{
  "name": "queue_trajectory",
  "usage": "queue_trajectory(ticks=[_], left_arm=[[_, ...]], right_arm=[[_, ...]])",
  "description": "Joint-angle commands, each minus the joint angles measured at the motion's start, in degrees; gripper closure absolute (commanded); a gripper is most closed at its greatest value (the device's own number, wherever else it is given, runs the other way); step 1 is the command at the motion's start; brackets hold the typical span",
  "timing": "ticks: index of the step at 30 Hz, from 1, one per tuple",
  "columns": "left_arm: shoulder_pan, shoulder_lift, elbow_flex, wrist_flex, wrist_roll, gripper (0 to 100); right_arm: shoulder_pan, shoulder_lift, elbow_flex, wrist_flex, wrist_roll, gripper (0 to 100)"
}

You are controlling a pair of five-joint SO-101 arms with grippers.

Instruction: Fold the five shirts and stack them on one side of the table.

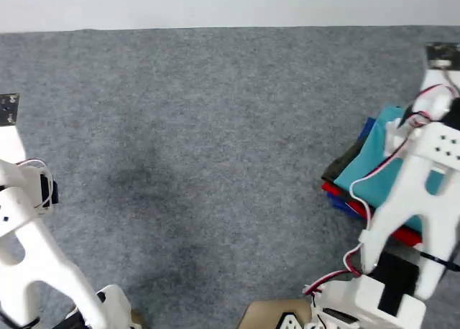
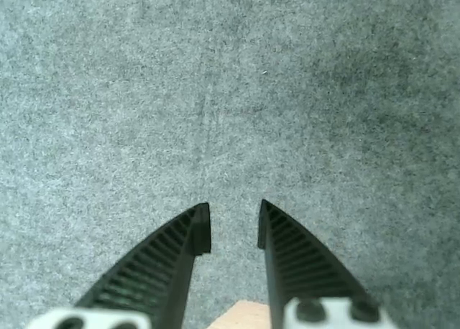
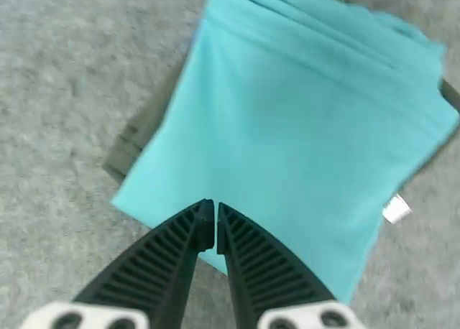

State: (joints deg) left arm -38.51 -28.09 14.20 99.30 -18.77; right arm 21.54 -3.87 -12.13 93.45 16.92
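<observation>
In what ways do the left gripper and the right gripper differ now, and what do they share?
The left gripper has its fingers a little apart; the right gripper has its fingers closed together. The left gripper is over the bare grey table; the right gripper is over the teal shirt that tops the stack. Both have black ribbed fingers and hold nothing.

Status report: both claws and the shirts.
Left claw open over grey mat. Right claw shut above teal shirt atop the stack. Nothing blocking.
</observation>
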Motion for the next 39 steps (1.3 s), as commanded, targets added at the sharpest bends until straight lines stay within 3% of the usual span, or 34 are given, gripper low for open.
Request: queue_trajectory(ticks=[1,9,14,17,25,31,39], left_arm=[[-0.09,-3.16,-1.8,0.97,0.0,89],[0.0,-12.48,-0.92,0.97,0.0,89],[0.0,-18.55,5.23,0.79,-0.18,89],[0.62,-23.3,9.45,0.09,-0.26,91],[15.3,-36.92,21.58,-4.57,0.09,97],[18.29,-42.11,32.92,-10.99,2.37,97],[23.65,-43.6,41.89,-16.97,2.55,96]], right_arm=[[-3.03,-1.98,0.26,1.27,-0.7,98.9],[-8.31,-5.41,5.71,6.37,-1.23,98.9],[-14.99,-15.25,13.36,6.11,-12.04,99.0],[-17.8,-22.99,19.69,4.53,-13.27,99.0],[-17.8,-43.91,41.85,-7.16,-13.19,99.0],[-17.89,-62.11,56.44,-16.4,-13.27,99.0],[-17.8,-86.9,74.29,-17.54,-13.27,99.0]])
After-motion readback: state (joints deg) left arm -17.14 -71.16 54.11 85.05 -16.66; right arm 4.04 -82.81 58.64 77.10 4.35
